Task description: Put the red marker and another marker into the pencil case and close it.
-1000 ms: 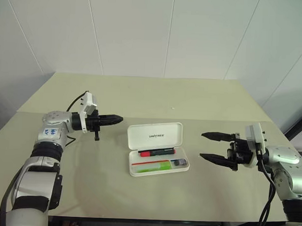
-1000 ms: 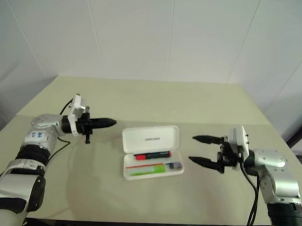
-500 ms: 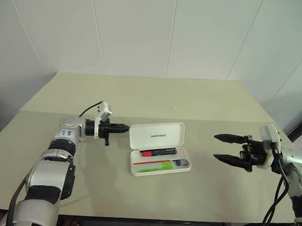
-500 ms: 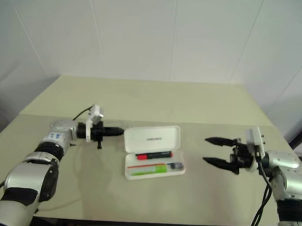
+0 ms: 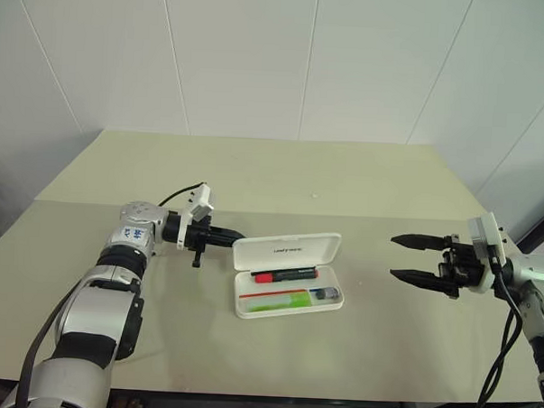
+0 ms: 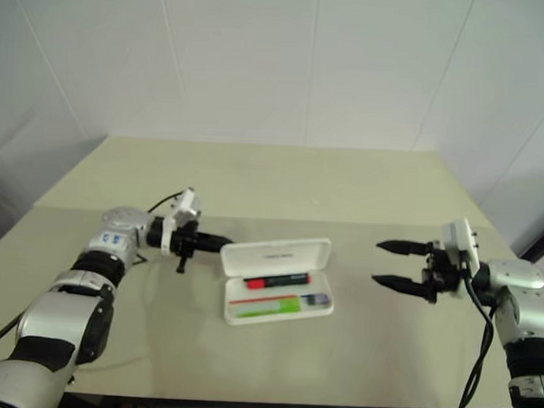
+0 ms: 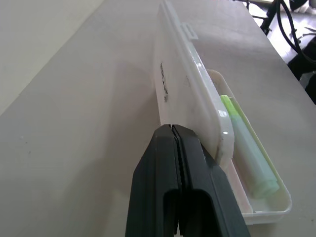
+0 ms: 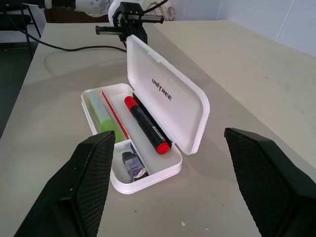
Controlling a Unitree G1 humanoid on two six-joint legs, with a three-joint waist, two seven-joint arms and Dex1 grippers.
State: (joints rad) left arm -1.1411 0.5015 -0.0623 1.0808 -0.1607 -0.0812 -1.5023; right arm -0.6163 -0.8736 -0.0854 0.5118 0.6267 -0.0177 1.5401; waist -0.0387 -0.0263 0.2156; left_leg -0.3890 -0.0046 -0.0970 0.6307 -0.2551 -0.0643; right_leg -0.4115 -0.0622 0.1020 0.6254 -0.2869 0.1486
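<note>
We log: white hard-plastic hinged pencil case (image 5: 287, 275) mid-table, lid standing open; red-capped black-barrelled marker (image 5: 284, 276) and lime-green highlighter (image 5: 275, 301) inside tray. Left gripper (image 5: 238, 238) clamped empty, tip at lid's outer face. Right gripper (image 5: 405, 257) spread wide, empty, well apart.

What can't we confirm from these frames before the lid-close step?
- Contact: left gripper tips sit at the pencil case lid's end; left wrist view, the fingers hide the touch point.
- Small dark object in the tray: too small to identify.
- Red marker: left wrist view, hidden behind the lid.
- Green marker label: unreadable.
</note>
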